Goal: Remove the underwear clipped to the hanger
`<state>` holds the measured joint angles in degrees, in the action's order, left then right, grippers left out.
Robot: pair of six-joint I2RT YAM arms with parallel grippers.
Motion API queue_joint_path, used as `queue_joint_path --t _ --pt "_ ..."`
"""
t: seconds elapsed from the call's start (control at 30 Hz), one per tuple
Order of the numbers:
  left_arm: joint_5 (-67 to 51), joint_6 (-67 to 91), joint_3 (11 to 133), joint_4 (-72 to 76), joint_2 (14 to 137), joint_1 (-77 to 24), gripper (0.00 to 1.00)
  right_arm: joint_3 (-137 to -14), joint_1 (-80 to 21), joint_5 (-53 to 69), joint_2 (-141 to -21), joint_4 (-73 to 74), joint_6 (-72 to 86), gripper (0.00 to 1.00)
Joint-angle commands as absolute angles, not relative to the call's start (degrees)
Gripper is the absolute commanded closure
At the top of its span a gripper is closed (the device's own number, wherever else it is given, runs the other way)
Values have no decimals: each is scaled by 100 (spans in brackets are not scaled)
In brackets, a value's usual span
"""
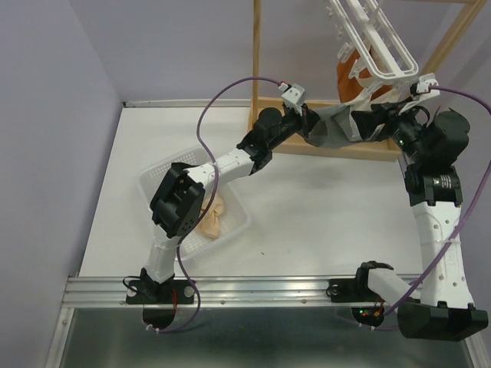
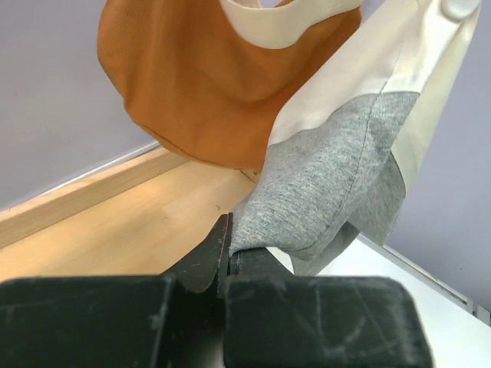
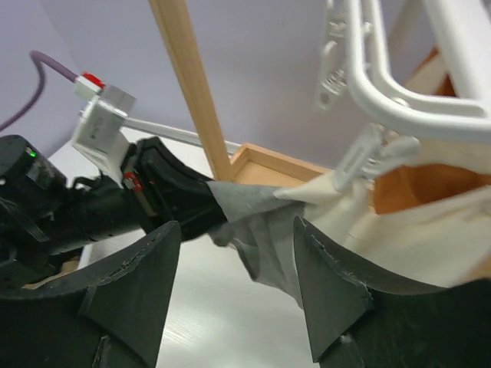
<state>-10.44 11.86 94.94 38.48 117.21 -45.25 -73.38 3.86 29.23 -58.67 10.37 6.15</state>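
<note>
Grey underwear (image 2: 330, 184), clamped in our left gripper (image 2: 230, 245), stretches taut to pull off its clip (image 3: 359, 159); our right gripper (image 3: 234, 234) gapes beneath the hanger (image 3: 406, 107).

We overlook the table (image 1: 330, 207) from behind; both close wrist views (seemingly opposed) share the grey underwear (image 2: 322, 184).

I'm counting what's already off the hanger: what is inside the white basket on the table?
One cream-beige garment lies in the basket. The left arm hangs over much of it, so anything else under the arm is hidden.
</note>
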Motion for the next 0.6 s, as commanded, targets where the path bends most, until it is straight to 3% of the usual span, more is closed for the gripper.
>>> queue_joint_path --t 0.0,0.3,0.57 --pt "-1072 1239 9431 4359 11224 -4474 100 -7128 816 2234 -5529 1503 290 35" --pt "-1248 1301 9246 4456 11066 -4359 100 -7154 1643 2548 -5458 1547 940 39" --pt "-1494 1310 9088 4570 10951 -4342 100 -7471 1758 3972 -6204 871 1730 35"
